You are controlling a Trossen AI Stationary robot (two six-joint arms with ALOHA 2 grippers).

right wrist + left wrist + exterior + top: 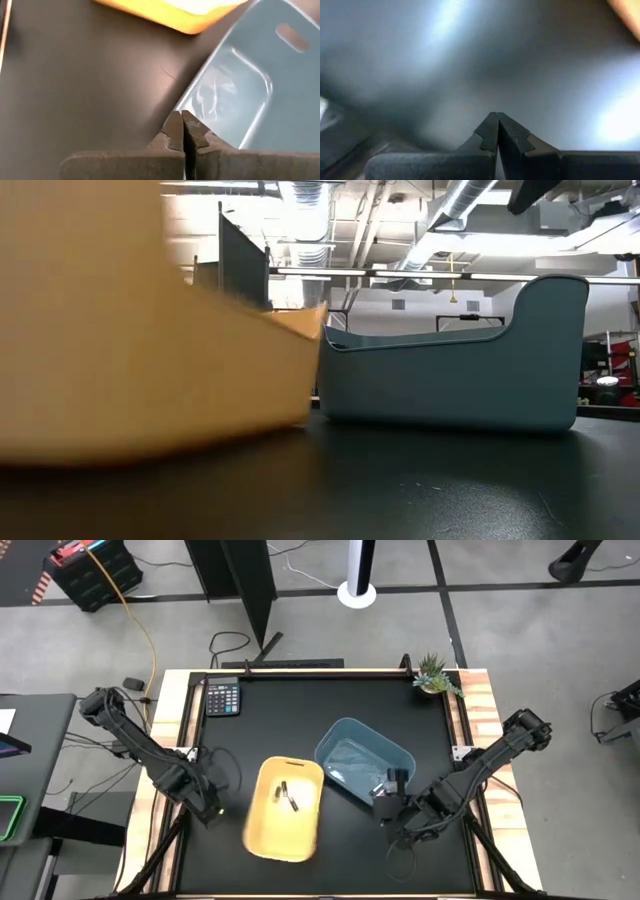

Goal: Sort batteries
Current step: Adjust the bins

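Note:
Three small batteries [288, 796] lie inside the yellow tray [262, 830], which stands on the black table near its front edge. The blue tray [345, 745] sits right of it, turned at an angle. I see only glints on its floor [225, 95]. In the low view the yellow tray [150, 370] looms close and the blue tray [450, 380] stands behind it. My left gripper [210, 810] is shut over bare table left of the yellow tray; its tips [497, 119] meet. My right gripper [386, 806] is shut at the blue tray's near right corner [181, 116]. My right gripper's shut fingertips [175, 125] stand right at the blue tray's near rim [200, 107], coming slanting from the table's near right side. Whether they touch the rim, I cannot tell. My left gripper touches nothing.
A calculator [222, 698] lies at the table's far left corner and a small potted plant [435, 675] at the far right corner. Wooden borders [478, 710] frame the black mat. Bare mat spreads across the far half and between the trays' near ends.

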